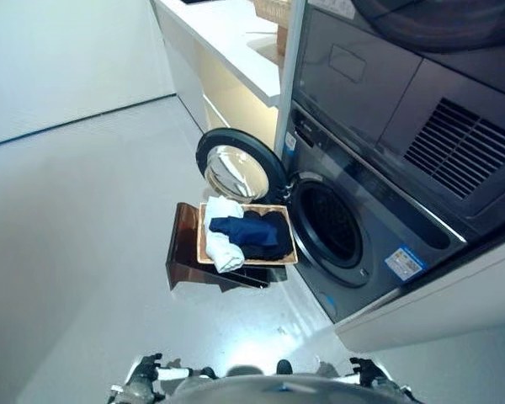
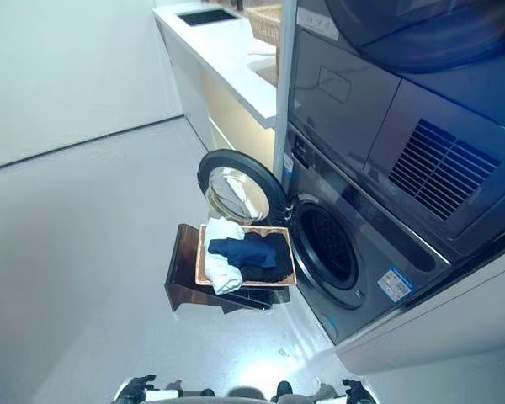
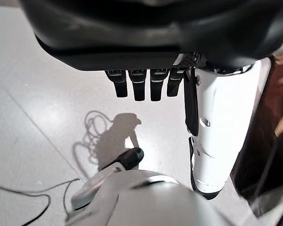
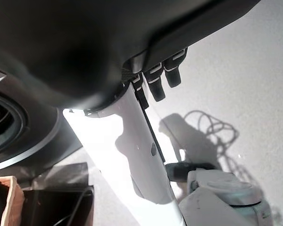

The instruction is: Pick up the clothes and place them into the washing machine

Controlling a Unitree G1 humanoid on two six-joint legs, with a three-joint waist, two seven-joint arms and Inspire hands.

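A shallow wooden basket (image 1: 203,250) rests on a dark brown stand (image 1: 183,248) in front of the washing machine (image 1: 379,244). In it lie a white cloth (image 1: 223,246), a navy cloth (image 1: 238,227) and a black cloth (image 1: 274,236). The machine's round door (image 1: 236,168) stands swung open to the left, and the drum opening (image 1: 328,223) is dark. My left hand (image 3: 141,84) and right hand (image 4: 158,81) hang low at my sides, well short of the basket, fingers straight and holding nothing. They show at the bottom edge of the eye views, the left hand (image 1: 143,376) and the right hand (image 1: 369,369).
A second dark appliance (image 1: 404,93) is stacked above the washer. A white counter (image 1: 227,42) runs away behind the door, with a wicker basket (image 2: 268,18) on it. Grey floor lies to the left of the stand.
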